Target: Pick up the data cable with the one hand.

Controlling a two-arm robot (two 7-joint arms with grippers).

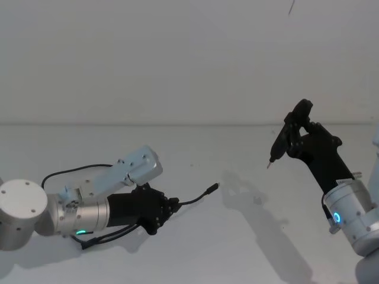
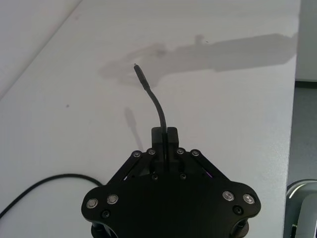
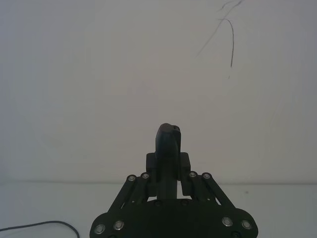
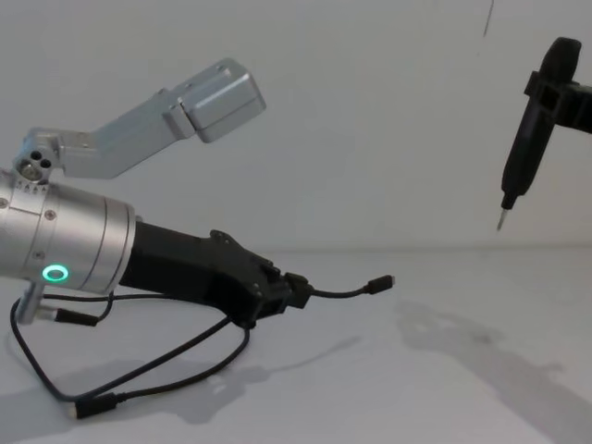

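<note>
My left gripper (image 1: 172, 206) is low over the white table (image 1: 249, 242) and shut on the data cable (image 1: 198, 197), a thin black cable. In the left wrist view the fingers (image 2: 172, 135) pinch the data cable (image 2: 157, 106) a short way behind its plug, and that end sticks out forward above the table. In the chest view the data cable (image 4: 342, 293) juts out of the left gripper (image 4: 296, 291). Its remaining length droops in a loop to the far plug (image 4: 92, 405) on the table. My right gripper (image 1: 294, 133) is raised at the right.
The right gripper (image 3: 168, 158) is shut on a slim black pen-like tool (image 4: 525, 139) with a metal tip pointing down, high above the table. A short black lead (image 4: 69, 317) hangs under the left wrist. The table's edge (image 2: 292, 129) lies beyond the left gripper.
</note>
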